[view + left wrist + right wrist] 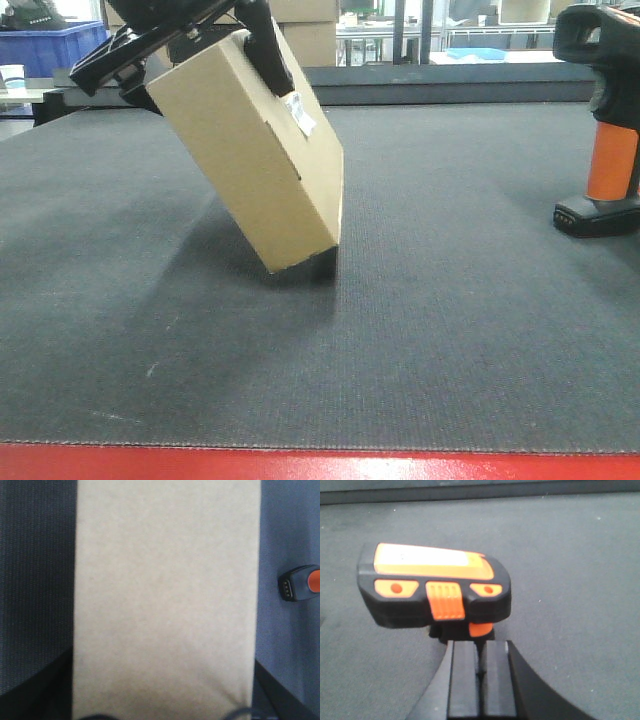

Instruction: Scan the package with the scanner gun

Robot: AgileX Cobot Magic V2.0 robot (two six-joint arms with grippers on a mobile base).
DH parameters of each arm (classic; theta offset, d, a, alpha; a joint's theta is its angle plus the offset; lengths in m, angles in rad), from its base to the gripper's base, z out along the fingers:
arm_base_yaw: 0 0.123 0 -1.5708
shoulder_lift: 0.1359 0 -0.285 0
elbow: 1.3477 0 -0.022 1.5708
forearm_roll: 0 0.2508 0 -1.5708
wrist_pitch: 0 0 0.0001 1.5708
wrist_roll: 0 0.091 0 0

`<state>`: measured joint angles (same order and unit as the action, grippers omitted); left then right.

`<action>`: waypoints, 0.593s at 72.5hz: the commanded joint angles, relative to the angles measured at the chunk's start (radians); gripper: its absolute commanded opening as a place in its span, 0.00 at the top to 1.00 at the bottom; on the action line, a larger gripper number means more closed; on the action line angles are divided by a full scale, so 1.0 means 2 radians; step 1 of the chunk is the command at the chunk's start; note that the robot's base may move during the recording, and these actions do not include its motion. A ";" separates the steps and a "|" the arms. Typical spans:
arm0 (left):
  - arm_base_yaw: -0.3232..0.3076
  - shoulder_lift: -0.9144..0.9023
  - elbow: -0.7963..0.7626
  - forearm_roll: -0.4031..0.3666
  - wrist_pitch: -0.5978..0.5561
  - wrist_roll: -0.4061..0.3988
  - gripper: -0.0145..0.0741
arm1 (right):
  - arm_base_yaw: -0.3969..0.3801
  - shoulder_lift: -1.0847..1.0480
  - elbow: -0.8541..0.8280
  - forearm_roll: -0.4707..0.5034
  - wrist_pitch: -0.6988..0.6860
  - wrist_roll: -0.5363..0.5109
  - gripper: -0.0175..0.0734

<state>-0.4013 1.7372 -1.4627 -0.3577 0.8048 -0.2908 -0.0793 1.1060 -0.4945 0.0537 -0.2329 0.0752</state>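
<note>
The package (250,150), a tan cardboard box, hangs tilted at the left with its lower corner down at the dark mat (450,330). A small white label (300,113) sits on its upper right face. My left gripper (190,50) is shut on the package's top end, one black finger on each broad side. In the left wrist view the package (165,595) fills the middle of the frame. The scanner gun (605,130) stands upright at the right edge, black head, orange handle, black base. My right gripper (481,647) is shut, its tips right behind the scanner gun (435,587), below the head.
A blue crate (50,45) and stacked cardboard boxes (305,35) stand beyond the mat's far edge. A red strip (320,465) runs along the near edge. The scanner gun's base (299,583) shows to the right of the package in the left wrist view.
</note>
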 commanded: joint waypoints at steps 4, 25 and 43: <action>-0.003 -0.004 -0.002 -0.001 -0.008 0.001 0.96 | -0.003 0.001 -0.002 -0.060 -0.011 0.070 0.99; -0.003 -0.004 -0.002 0.003 -0.004 0.001 0.96 | -0.004 -0.001 -0.036 -0.225 0.012 0.244 0.99; -0.003 -0.004 -0.002 0.003 -0.002 0.001 0.96 | -0.014 0.000 -0.031 -0.284 -0.060 0.331 0.99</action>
<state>-0.4013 1.7372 -1.4627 -0.3496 0.8070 -0.2908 -0.0901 1.1060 -0.5611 -0.4369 -0.2490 0.6335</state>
